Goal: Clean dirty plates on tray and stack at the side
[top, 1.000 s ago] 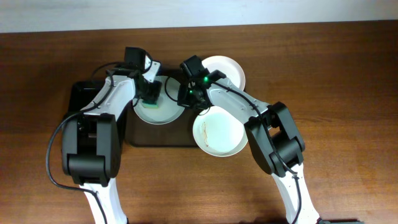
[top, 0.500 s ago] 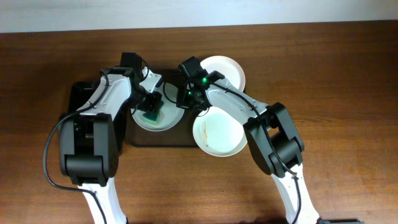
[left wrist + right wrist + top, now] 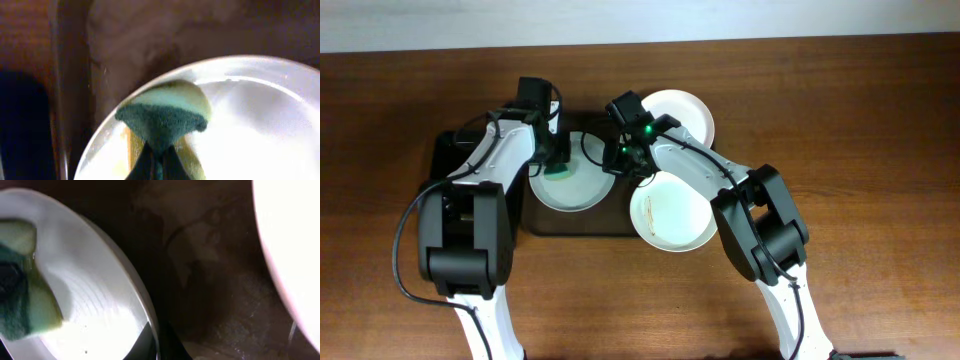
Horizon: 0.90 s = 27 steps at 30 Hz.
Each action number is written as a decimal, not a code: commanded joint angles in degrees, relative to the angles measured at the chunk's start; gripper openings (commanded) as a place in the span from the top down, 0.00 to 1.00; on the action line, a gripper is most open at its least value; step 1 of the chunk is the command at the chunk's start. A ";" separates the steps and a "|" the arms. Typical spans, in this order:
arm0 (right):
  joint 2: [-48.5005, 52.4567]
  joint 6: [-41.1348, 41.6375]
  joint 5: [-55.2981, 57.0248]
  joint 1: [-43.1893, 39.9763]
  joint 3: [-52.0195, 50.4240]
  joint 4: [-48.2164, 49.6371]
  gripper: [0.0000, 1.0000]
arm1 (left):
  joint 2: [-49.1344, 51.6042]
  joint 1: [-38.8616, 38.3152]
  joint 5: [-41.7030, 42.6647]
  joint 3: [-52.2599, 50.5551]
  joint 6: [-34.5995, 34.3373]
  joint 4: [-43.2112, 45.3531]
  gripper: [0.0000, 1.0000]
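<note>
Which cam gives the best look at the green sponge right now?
Left wrist: the sponge fills mid-frame, pinched in the left gripper and pressed on the plate. Right wrist catches only part of it at the left edge. Overhead shows a small green patch at the gripper tip.

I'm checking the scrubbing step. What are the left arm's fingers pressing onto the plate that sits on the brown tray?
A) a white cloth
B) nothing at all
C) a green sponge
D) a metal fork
C: the left wrist view shows a green sponge pinched by the left gripper and resting on the white plate, which sits on the tray.
</note>
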 commanded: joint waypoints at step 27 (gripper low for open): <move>1.01 0.52 0.81 -0.24 0.44 0.13 0.96 | 0.68 0.59 6.40 26.99 2.69 -34.18 0.99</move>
